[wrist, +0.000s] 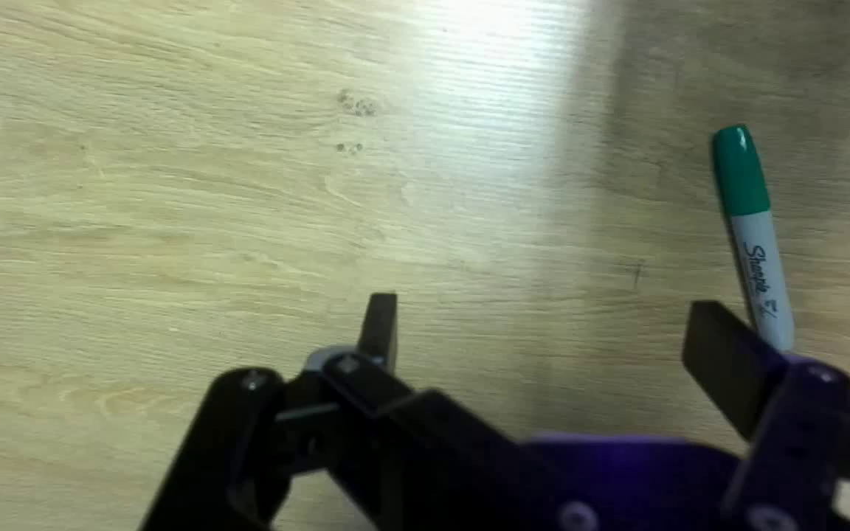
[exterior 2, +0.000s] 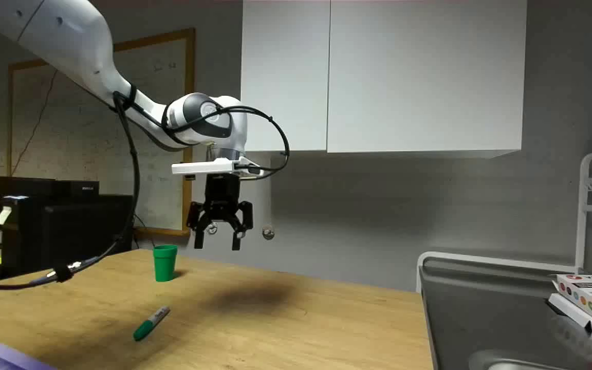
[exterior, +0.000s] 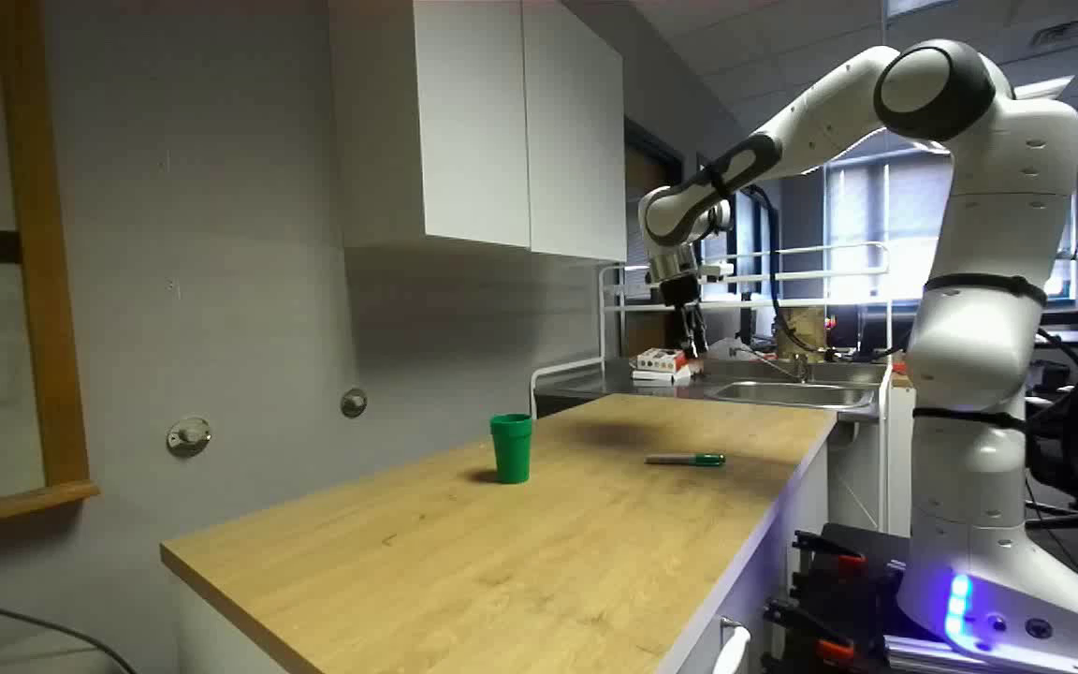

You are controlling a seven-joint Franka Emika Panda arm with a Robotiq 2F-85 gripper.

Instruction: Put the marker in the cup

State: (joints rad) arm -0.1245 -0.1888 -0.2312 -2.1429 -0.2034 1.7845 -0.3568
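A green and grey-white marker lies flat on the wooden counter; it shows in both exterior views (exterior: 686,460) (exterior 2: 151,324). In the wrist view the marker (wrist: 753,236) is at the right, its green cap toward the top, its lower end beside the right finger. A green cup stands upright on the counter in both exterior views (exterior: 511,449) (exterior 2: 165,263); it is out of the wrist view. My gripper is open and empty, pointing down well above the counter, in both exterior views (exterior: 693,346) (exterior 2: 217,244). In the wrist view the fingers (wrist: 543,317) are wide apart over bare wood.
The wooden counter (exterior: 464,552) runs along the wall, under a white wall cabinet (exterior 2: 383,77). A metal sink (exterior: 787,393), a white rack (exterior 2: 584,216) and stacked boxes (exterior 2: 591,298) are past one end. Dark monitors (exterior 2: 59,226) stand behind the other end.
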